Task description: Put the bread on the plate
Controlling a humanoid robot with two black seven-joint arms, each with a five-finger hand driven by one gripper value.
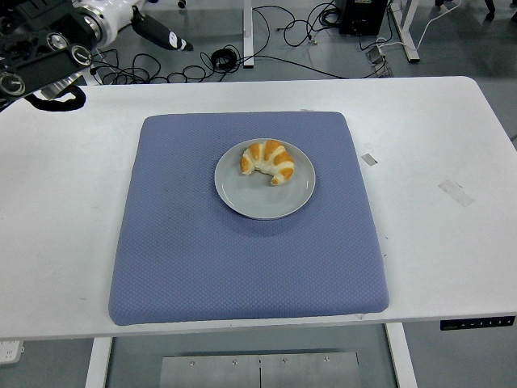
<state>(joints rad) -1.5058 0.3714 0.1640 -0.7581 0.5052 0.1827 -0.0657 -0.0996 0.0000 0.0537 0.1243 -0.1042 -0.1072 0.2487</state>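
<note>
Left robot hand (137, 14): white shell, black fingertips, up in the top-left corner beyond the table's far edge; fingers loosely spread, holding nothing.
Mat (186, 259): blue-grey, dimpled weave, square with rounded corners, lying flat on the table.
Plate (260, 204): round, smooth grey, on the upper middle of the mat.
Bread (268, 160): crescent-shaped croissant, golden ridged crust, lying on the far half of the plate.
Table (436, 242): smooth white top, small tape bits right of the mat.

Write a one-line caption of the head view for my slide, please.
Croissant resting on the grey plate at the centre of a blue mat; left hand raised at the top-left corner, holding nothing.
</note>
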